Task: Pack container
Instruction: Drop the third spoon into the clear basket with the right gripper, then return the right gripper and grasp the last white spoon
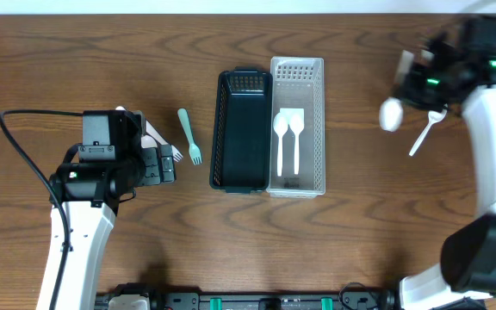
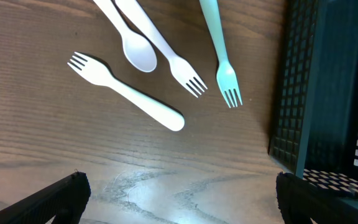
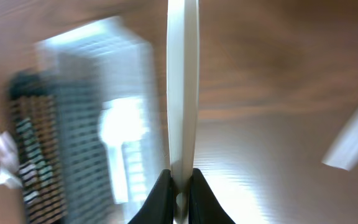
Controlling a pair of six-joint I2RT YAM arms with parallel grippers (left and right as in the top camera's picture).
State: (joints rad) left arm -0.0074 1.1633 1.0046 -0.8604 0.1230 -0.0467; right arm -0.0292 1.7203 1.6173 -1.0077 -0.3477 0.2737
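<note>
A dark basket (image 1: 241, 129) and a white basket (image 1: 298, 65) stand side by side at mid-table. Two white spoons (image 1: 288, 138) lie in the white basket. My right gripper (image 1: 413, 82) is shut on a white spoon (image 1: 391, 114) and holds it in the air to the right of the baskets. In the right wrist view its fingers (image 3: 180, 186) pinch the handle (image 3: 183, 93). My left gripper (image 1: 166, 164) is open and empty (image 2: 179, 202), just short of two white forks (image 2: 126, 92), a white spoon (image 2: 135, 50) and a teal fork (image 2: 222, 56).
Another white spoon (image 1: 426, 131) lies on the table below the right gripper; it shows blurred in the right wrist view (image 3: 356, 137). The dark basket's wall (image 2: 328, 93) is close to the right of the left gripper.
</note>
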